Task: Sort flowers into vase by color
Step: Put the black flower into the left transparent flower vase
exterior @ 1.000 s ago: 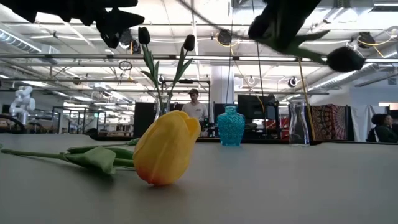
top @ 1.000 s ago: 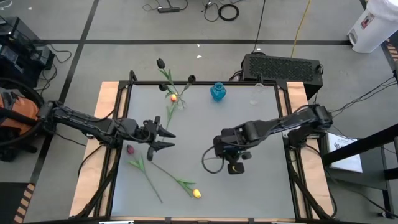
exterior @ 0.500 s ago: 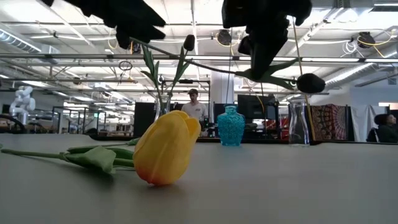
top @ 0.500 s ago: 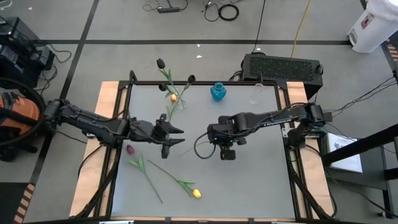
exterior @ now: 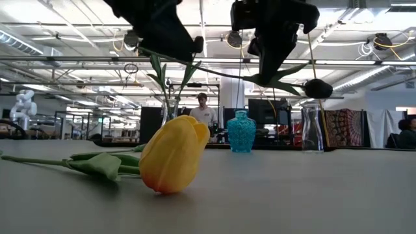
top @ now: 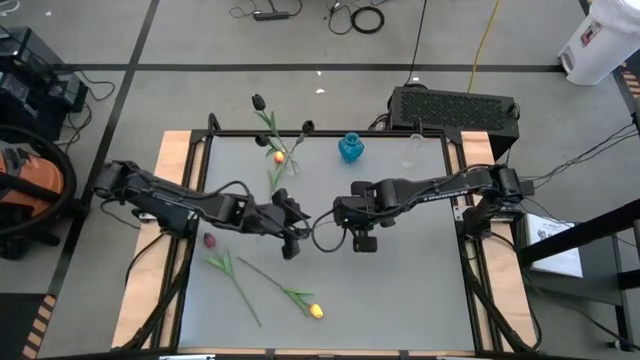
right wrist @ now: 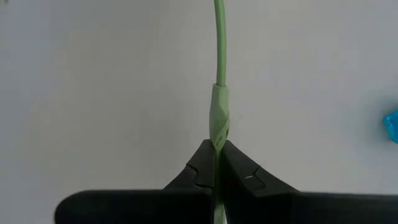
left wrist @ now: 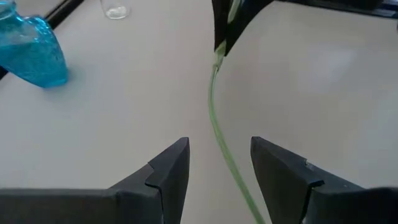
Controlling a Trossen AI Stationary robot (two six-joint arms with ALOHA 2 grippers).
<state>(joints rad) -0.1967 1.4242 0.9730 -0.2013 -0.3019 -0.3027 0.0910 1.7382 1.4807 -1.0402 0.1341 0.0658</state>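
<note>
My right gripper point(top: 337, 212) is shut on a black-headed tulip held over the middle of the table. Its bud point(exterior: 318, 88) and leaf show in the low view, and its thin green stem point(left wrist: 214, 118) shows in the left wrist view. My left gripper point(top: 300, 230) is open just left of the right one. Its two fingers point(left wrist: 168, 171) stand on either side of the stem's free end without visibly touching it. A yellow tulip point(top: 316, 311) and a dark red-purple tulip point(top: 210, 240) lie flat on the table's near left part. My right gripper pinches the tulip's stem between its two fingers, at the thicker green sleeve point(right wrist: 218, 118). The fingers come from the table's right and lie along the stem, which runs on past the tips. The tulip is lifted clear and lies roughly level, with its bud point(exterior: 318, 88) a little lower.
A clear vase point(exterior: 170, 107) at the far left edge holds two black tulips point(top: 258, 102); a yellow one lies on the table beside it. A blue vase point(top: 349, 148) and another clear vase point(exterior: 312, 130) stand along the far edge. The near right part of the table is bare.
My right gripper has carried the black tulip toward the table's left and far edge, turning it so the bud sits lower. My left gripper has moved right toward it, still open, until its fingers straddle the stem's free end.
</note>
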